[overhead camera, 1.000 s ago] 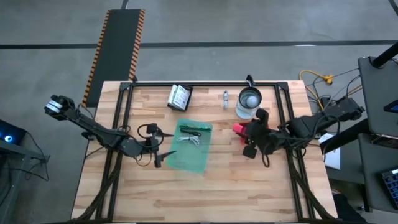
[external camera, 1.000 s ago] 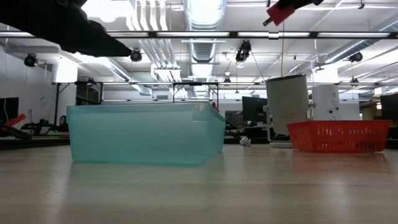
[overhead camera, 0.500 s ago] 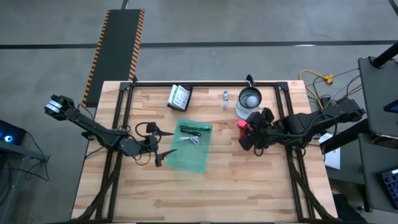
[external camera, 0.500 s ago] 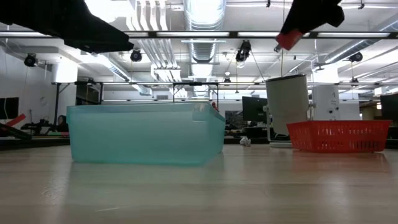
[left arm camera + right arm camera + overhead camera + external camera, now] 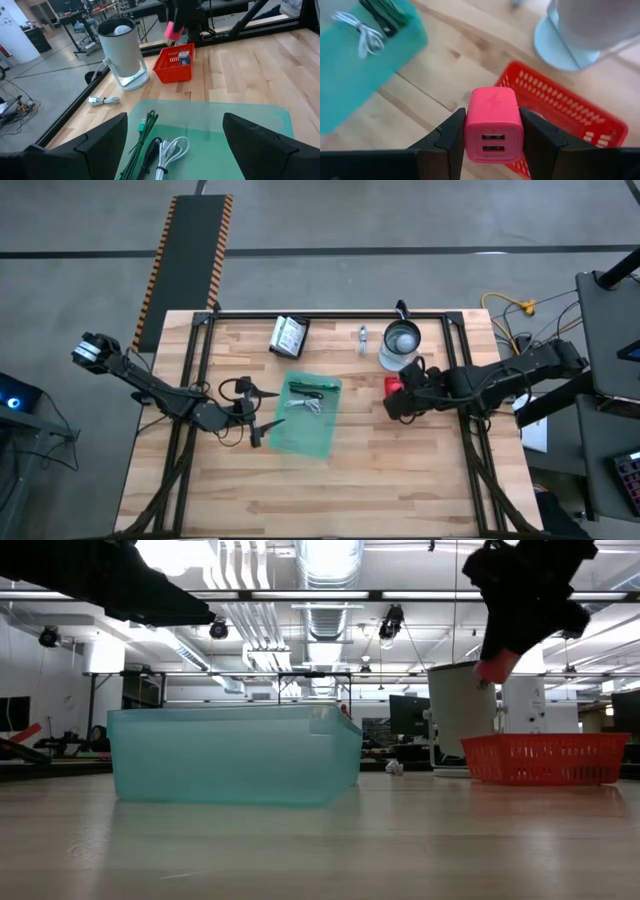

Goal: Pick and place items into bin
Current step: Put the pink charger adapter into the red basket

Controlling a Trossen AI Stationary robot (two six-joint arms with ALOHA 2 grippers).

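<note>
Pink and boxy, a small charger block (image 5: 493,124) sits pinched between the fingers of the right tool (image 5: 403,392), which hangs above the red basket (image 5: 560,117) beside the jug (image 5: 400,341), apparently so the block can fall straight in. The left tool (image 5: 253,423) waits with its fingers spread wide at the edge of the teal bin (image 5: 305,430), where a green cable (image 5: 145,129), a white coiled cable (image 5: 170,152) and a dark cable already lie. A white packet (image 5: 288,336) and a silver piece (image 5: 362,335) rest on the counter (image 5: 330,485) at the far edge.
</note>
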